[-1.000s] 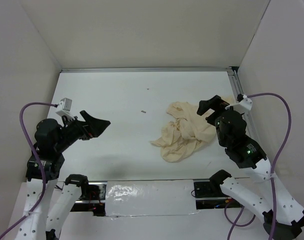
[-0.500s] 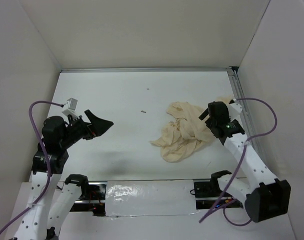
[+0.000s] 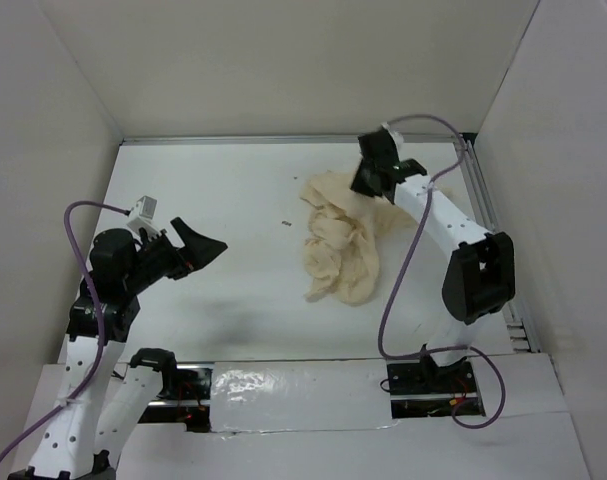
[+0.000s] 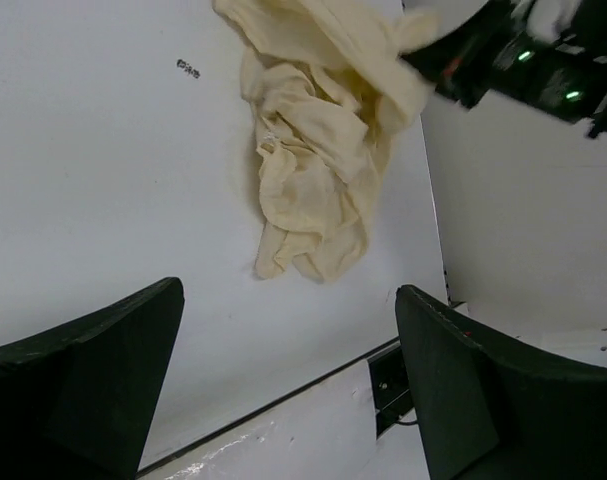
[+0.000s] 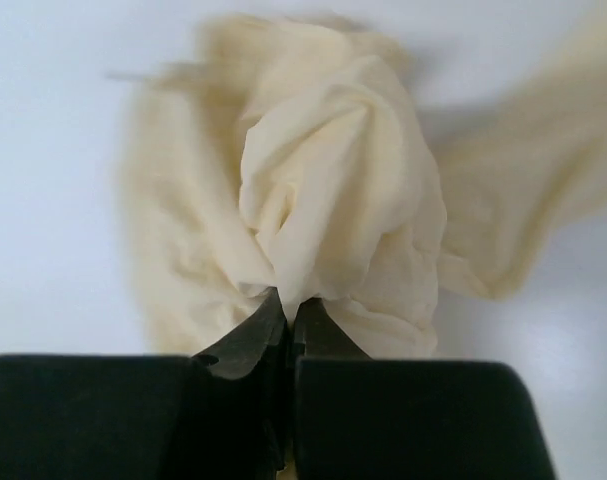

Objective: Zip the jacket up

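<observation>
The main risk lies in the grasp itself. The right gripper [image 5: 288, 312] has pinched a bunched fold of the jacket [image 3: 338, 250], not a recognisable hem or zipper end, and no zipper, slider or teeth can be made out in any view. Thin, soft cloth caught only at the fingertips could slide free under a pull. A pull could also haul the whole crumpled heap along without spreading it, or twist the sleeves and hood further into the bundle. Nothing pins the garment down, so any tug is likely to move all of it.

The jacket lies in a wrinkled pile on the tabletop [image 3: 213, 190], right of centre. Its far end is gathered up at the right gripper and its loose end trails toward the near edge.

The right gripper's jaws are pressed nearly together, with a wad of cream fabric clamped between the tips and billowing out just beyond them.

The left gripper [image 3: 208, 247] hovers well apart from the jacket on the left side, its jaws spread wide, grasping and touching nothing. It is turned toward the pile, as its wrist view shows.
</observation>
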Controlling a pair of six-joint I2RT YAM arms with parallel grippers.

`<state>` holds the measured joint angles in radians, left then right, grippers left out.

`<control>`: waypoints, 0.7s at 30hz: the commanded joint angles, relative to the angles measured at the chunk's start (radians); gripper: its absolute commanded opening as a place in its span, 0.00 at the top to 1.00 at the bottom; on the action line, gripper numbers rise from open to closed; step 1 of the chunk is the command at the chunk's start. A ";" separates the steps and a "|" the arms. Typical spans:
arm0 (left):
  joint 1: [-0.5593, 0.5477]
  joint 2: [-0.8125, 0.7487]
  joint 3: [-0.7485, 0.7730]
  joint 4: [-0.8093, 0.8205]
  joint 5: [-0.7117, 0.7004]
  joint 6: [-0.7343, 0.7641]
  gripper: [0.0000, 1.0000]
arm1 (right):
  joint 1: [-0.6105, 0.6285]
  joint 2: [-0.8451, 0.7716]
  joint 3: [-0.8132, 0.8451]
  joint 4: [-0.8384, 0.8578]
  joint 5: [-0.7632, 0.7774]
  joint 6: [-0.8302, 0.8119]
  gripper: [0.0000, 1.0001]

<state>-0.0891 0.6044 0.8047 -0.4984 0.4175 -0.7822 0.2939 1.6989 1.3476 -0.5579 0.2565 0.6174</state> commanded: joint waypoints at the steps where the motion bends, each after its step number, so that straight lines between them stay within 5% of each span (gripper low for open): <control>1: 0.000 0.021 0.070 -0.021 -0.014 0.009 0.01 | 0.164 -0.041 0.345 -0.010 -0.119 -0.123 1.00; 4: 0.002 0.029 0.083 -0.045 -0.028 0.008 0.01 | 0.229 -0.096 0.452 0.053 -0.297 -0.145 1.00; 7: 0.000 0.026 0.087 -0.052 -0.031 0.008 0.01 | 0.208 -0.215 0.378 0.133 -0.385 -0.101 1.00; 15: 0.002 0.000 0.087 -0.088 -0.082 -0.025 0.01 | -0.065 -0.467 -0.130 0.167 -0.287 0.030 0.96; 17: 0.000 -0.002 0.073 -0.086 -0.091 -0.037 0.01 | -0.133 -0.516 -0.293 0.164 -0.216 0.062 0.72; 18: 0.002 0.004 0.068 -0.081 -0.088 -0.040 0.01 | -0.178 -0.527 -0.339 0.109 -0.189 0.074 0.48; 21: 0.000 0.041 0.047 -0.054 -0.069 -0.028 0.01 | -0.205 -0.564 -0.387 0.052 -0.060 0.088 0.17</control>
<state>-0.0891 0.6167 0.8509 -0.5911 0.3420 -0.7971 0.1181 1.2007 0.9913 -0.4675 0.0738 0.6682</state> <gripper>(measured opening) 0.993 0.796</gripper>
